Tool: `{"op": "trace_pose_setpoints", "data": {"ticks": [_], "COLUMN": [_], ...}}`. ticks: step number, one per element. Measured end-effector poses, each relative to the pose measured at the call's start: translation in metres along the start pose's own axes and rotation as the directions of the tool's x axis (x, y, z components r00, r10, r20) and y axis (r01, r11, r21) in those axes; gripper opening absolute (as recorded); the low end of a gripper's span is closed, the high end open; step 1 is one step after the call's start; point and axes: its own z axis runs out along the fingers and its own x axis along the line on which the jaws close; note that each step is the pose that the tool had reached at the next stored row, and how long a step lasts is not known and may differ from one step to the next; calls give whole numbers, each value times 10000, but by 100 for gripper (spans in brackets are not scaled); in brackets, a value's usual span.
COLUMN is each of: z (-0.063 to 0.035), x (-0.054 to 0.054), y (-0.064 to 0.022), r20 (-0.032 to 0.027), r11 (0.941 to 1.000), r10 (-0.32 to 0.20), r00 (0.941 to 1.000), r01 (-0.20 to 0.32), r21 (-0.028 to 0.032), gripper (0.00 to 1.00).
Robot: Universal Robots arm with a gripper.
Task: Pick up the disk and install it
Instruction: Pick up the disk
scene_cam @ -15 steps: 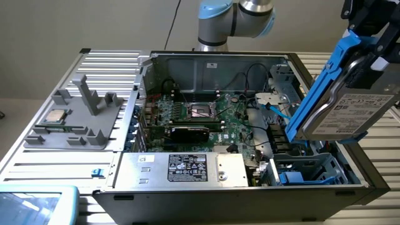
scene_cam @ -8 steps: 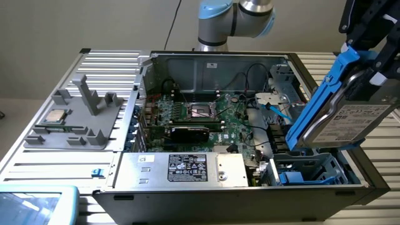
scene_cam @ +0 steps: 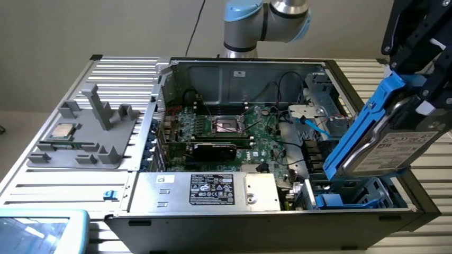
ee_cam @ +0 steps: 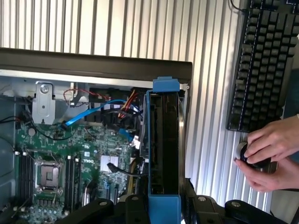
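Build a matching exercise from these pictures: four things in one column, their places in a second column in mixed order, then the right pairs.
1. silver-grey hard disk in a blue plastic carrier
2. small square silver processor chip
3. black keyboard
4. silver power supply box with a black label

A. on the grey holder, outside the case
B. held tilted in the gripper, above the open computer case
C. inside the case, at its edge nearest the exterior camera
D. on the ribbed table, beside a person's hands

Pairs: 1-B, 2-A, 3-D, 4-C

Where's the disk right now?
At the exterior view's right, the disk is held tilted in the pincer, above the open case's drive bay.
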Motion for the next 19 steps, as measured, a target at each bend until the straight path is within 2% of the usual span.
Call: {"op": "trace_pose_setpoints", "data": {"ticks": [7,10,15,19], "z": [127,163,164,165], "x": [-28,-29,-29,-28], "y": [16,19,15,14], "r20": [5,9,14,-7], "r11": [10000,9999,10000,9996], "r10": [-73,-73,-62,262], "r00": [10000,10000,10000,9997], "r01": [73,74,62,-262], "r21": [-7,-76,-76,-91], "gripper": [37,37,37,37]}}
